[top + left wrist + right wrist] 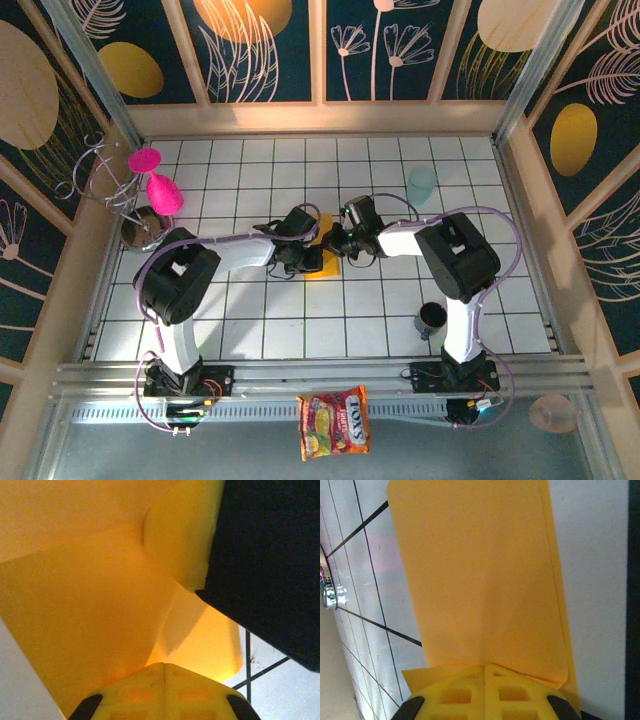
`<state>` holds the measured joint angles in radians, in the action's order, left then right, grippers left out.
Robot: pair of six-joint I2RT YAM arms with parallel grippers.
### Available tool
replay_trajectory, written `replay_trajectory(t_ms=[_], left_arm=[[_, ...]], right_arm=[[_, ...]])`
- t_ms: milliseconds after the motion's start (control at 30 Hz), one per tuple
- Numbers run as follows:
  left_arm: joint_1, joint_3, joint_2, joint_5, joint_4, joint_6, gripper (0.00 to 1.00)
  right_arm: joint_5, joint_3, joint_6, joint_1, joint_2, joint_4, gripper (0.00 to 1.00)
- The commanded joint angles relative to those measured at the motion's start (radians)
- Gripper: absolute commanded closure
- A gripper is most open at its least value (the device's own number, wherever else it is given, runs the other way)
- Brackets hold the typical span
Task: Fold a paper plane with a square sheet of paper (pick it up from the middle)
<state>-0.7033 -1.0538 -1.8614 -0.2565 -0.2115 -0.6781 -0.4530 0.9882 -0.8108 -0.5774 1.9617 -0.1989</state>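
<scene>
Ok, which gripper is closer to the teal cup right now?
Right. The right gripper is over the orange paper, down-left of the teal cup; the left gripper is beside it, further left from the cup.

sheet of paper (328,268): 1 | cups (422,184): 2 | snack packet (334,422): 1

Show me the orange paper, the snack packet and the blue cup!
orange paper (485,580): right wrist view, flat middle.
snack packet (333,422): top external view, printed front.
blue cup (422,185): top external view, its side.
</scene>
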Motion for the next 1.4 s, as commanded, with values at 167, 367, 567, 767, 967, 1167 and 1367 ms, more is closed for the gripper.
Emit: replay_trajectory(t_ms=[167,367,567,767,967,1167,1367], left_arm=[[-0.005,-0.019,-0.026,0.063,-0.104,0.078,1.00],[-0.005,0.007,-0.015,0.064,-0.140,0.111,1.00],[-0.004,0.033,0.008,0.061,-0.185,0.150,1.00],[0.011,0.073,0.033,0.045,-0.205,0.165,1.00],[0.021,0.112,0.069,0.094,-0.267,0.188,1.00],[0.044,0.122,0.140,0.124,-0.299,0.190,1.00],[0.044,0.129,0.271,0.030,-0.089,0.067,1.00]], right_arm=[[0.114,-0.043,0.015,0.019,0.090,0.151,0.99],[0.118,-0.040,0.024,0.020,0.094,0.166,0.99],[0.128,-0.035,0.035,0.021,0.106,0.183,0.99],[0.132,-0.037,0.042,0.021,0.111,0.188,0.99],[0.132,-0.034,0.044,0.021,0.110,0.186,0.99],[0.128,-0.035,0.043,0.019,0.110,0.182,0.99],[0.122,-0.030,0.041,0.019,0.099,0.174,0.99]])
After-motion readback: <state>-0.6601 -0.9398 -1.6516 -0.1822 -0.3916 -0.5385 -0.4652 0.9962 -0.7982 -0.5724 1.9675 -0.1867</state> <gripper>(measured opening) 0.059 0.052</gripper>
